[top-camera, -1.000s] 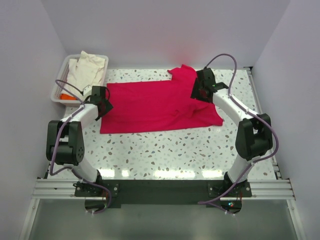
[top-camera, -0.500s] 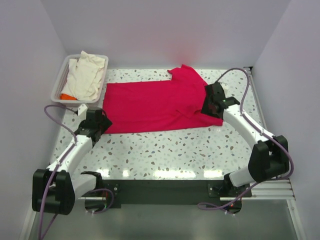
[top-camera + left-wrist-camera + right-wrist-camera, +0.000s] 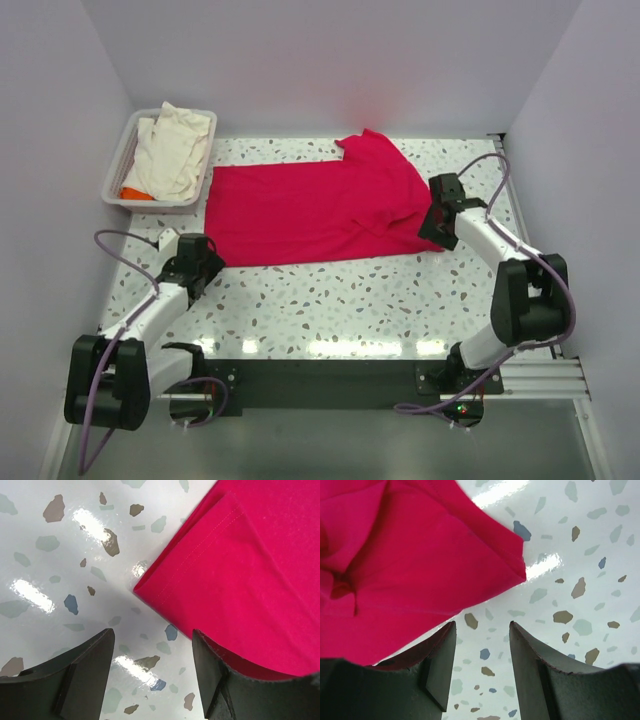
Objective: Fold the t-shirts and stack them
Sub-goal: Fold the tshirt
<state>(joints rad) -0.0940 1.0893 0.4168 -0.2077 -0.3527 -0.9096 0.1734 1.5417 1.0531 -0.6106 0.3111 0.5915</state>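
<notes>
Crimson t-shirt [image 3: 310, 210] spread on worktop [image 3: 340, 300], left gripper [image 3: 152, 642] fingers apart at its near-left corner, right gripper [image 3: 482, 630] fingers apart at near-right corner

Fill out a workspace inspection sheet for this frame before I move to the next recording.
Surface: speckled table, glossy, with light glare.
Job's things: red shirt spread mid-table, wrinkled at its right end; cream shirt and a bit of orange fabric lie in the tray.
Clutter: white tray at the far left corner; nothing else seen.
Grippers: left gripper open at the red shirt's near left corner; right gripper open at its near right corner.
Cables: purple cables loop off both arms, clear of the shirt.
Surroundings: plain white walls on three sides.
</notes>
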